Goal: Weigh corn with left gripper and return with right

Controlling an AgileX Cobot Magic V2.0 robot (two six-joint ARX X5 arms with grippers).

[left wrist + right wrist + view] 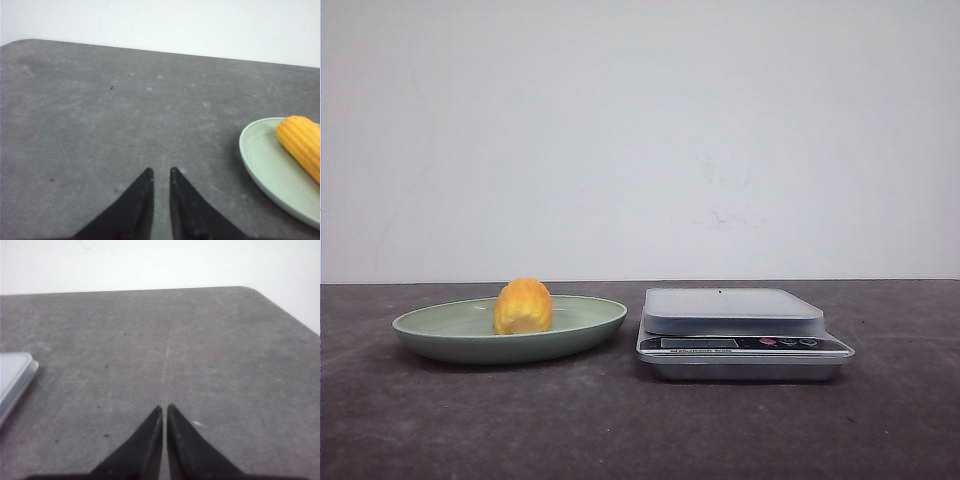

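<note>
The corn (523, 306), a stubby yellow-orange cob, lies in a pale green plate (440, 335) at the left of the table. In the left wrist view the corn (302, 145) and the plate (260, 162) show off to one side of the fingers. My left gripper (160, 172) hovers over bare table, apart from the plate, nearly shut with only a narrow gap and holding nothing. My right gripper (164, 407) is shut and empty over bare table. Neither gripper shows in the front view.
A silver kitchen scale (735, 310) with a flat weighing pan stands just right of the plate; its corner shows in the right wrist view (15, 375). The dark grey table (640, 430) ends at a white wall behind.
</note>
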